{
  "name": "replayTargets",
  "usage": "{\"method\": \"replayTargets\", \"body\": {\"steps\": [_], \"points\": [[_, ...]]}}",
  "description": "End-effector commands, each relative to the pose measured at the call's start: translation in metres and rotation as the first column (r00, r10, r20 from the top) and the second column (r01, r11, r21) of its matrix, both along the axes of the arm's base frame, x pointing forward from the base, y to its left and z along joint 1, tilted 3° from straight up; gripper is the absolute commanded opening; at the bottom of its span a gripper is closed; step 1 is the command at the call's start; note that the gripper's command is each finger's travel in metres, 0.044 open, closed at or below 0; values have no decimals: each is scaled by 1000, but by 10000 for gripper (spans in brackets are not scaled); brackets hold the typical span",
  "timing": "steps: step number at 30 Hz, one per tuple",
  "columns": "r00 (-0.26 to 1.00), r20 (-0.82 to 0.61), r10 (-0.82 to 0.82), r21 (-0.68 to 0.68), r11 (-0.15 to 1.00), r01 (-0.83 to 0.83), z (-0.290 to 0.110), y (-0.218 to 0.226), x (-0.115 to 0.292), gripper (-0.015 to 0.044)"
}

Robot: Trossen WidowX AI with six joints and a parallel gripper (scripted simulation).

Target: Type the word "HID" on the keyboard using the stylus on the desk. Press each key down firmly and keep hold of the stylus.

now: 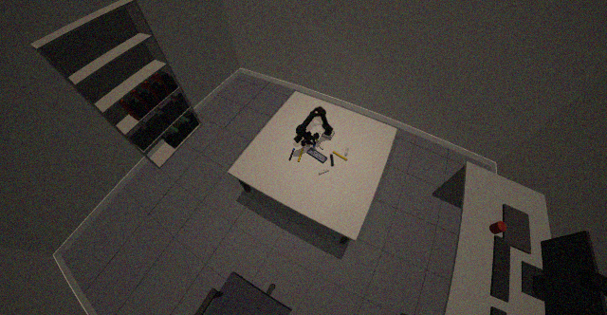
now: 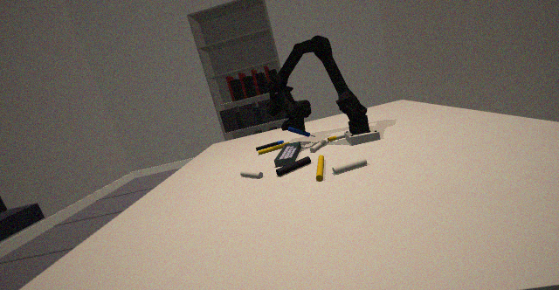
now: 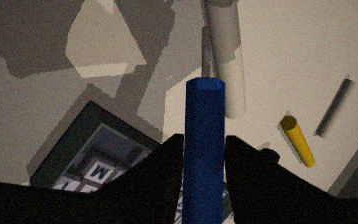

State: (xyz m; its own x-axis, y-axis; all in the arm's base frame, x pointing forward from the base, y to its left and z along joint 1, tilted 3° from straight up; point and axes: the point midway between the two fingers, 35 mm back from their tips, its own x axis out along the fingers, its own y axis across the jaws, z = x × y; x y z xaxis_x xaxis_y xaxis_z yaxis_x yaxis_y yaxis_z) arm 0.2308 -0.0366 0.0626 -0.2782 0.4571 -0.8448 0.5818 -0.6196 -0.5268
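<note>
Dim room, grey tiled floor, a shelf unit (image 2: 198, 41) behind a pale desk (image 2: 393, 220) strewn with small rods. The arm stands on a light base plate (image 2: 376, 137) at the far side and arcs over toward the clutter. Gripper (image 3: 204, 165) is clenched on the blue stylus (image 3: 204, 145); in the wrist view the black fingers press its flanks and a thin grey tip (image 3: 208, 55) sticks out ahead. From the exterior view the stylus (image 2: 299, 131) hangs above the desk, just beyond the keyboard (image 2: 287, 154). The keyboard's near corner shows low left of the fingers in the wrist view, an "M" key (image 3: 99, 173) legible; the tip points past it, over a grey cylinder (image 3: 227, 60) rather than any key. Distractors nearby: yellow rod (image 2: 320, 168), black rod (image 2: 293, 166), another grey rod (image 2: 349, 166). Judgement: pickup done, stylus secure; no sign that a key is being pressed now. Likely all of H, I, D remain, beginning with lining the tip over H.
</note>
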Motion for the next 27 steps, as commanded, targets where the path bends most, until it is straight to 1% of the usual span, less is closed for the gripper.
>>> {"method": "replayTargets", "body": {"steps": [1,7,13,18,23,25,27], "points": [[994,90,61,98,993,-70,3,10,3,0],[954,266,137,220,955,-198,11,25,10,0],[873,455,173,294,897,-331,20,38,18,0],[773,610,175,315,841,-439,30,47,25,0],[643,750,154,300,787,-539,40,55,32,0],[604,783,146,290,774,-562,43,57,33,0],[600,787,144,289,773,-565,44,58,34,0]]}}
